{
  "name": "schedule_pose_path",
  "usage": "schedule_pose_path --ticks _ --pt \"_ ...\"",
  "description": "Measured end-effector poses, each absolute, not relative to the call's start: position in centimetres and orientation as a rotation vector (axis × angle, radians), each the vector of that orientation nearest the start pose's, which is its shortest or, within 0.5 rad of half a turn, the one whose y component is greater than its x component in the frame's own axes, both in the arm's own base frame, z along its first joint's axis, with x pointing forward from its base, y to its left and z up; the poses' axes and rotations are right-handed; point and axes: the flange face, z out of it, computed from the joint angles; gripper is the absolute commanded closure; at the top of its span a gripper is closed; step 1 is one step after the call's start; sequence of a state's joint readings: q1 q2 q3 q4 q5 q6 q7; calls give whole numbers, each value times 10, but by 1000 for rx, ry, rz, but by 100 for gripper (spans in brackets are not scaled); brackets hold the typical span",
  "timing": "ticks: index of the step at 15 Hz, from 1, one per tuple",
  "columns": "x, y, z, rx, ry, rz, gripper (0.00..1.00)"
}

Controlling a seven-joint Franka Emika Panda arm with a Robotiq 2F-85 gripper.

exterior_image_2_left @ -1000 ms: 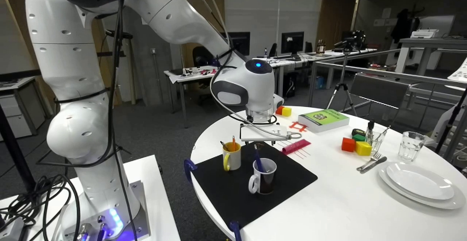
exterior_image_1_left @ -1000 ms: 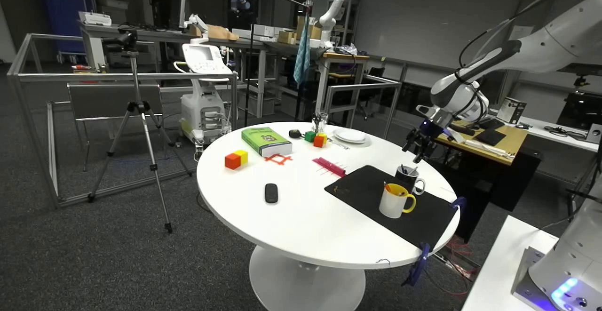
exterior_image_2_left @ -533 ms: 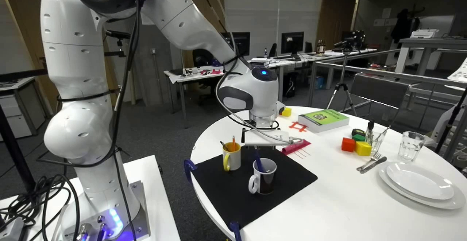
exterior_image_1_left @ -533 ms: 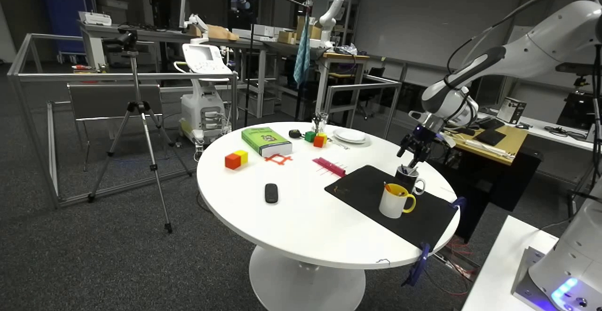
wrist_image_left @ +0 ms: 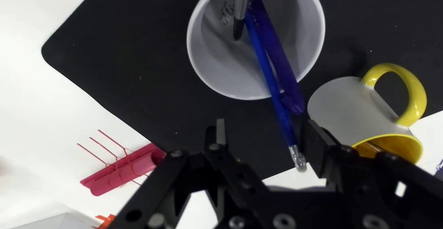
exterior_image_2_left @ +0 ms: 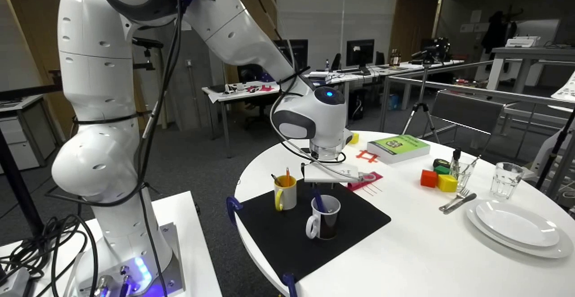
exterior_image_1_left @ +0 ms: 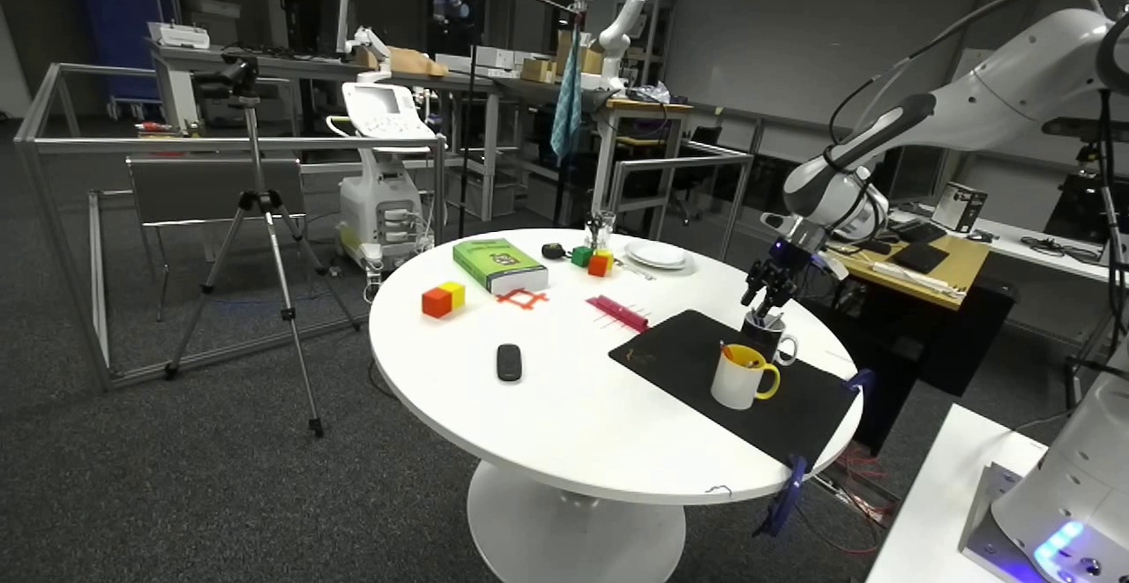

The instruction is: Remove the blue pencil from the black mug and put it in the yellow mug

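Blue pencil (wrist_image_left: 271, 83): leans inside the black mug (exterior_image_2_left: 330, 225), eraser end sticking out past the rim, with a thicker dark-blue pen (wrist_image_left: 281, 62) lying alongside it.
Yellow mug (wrist_image_left: 349, 107): stands near the black one on the black mat (exterior_image_2_left: 278, 238); the pencil's destination.
Step in hand: lining up for the grasp, as I judge it; pull-out and transfer both remain.
Gripper (wrist_image_left: 264, 130): fingers spread well apart, apparently holding nothing; in the wrist view the pencil's eraser end shows between them, nearer the yellow-mug side, though I cannot tell whether it touches.
Next move: probably a small shift to centre the pencil, then closing near its eraser end without catching the pen, and lifting along its slant.
Arm (exterior_image_2_left: 242, 36): reaches out from a high elbow, forearm sloping down, wrist pointing downward; in an exterior view the fingers sit tilted, just at the black mug's rim.
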State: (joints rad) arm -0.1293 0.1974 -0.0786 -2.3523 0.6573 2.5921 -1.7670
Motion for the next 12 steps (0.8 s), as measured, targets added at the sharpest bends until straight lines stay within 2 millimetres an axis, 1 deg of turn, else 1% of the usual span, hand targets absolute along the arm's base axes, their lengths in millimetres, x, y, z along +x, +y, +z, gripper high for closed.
schedule_pose_path --ticks 2,4,6,7,12 --pt "502 -118 249 -2595 -1422 -457 87" --pt "503 -118 249 -2594 -1425 -459 100" --pt "504 -117 250 -2593 -1427 -460 100" --pt "504 -117 250 -2592 -1427 -461 98" --pt "507 -119 253 -2597 -1428 -471 98"
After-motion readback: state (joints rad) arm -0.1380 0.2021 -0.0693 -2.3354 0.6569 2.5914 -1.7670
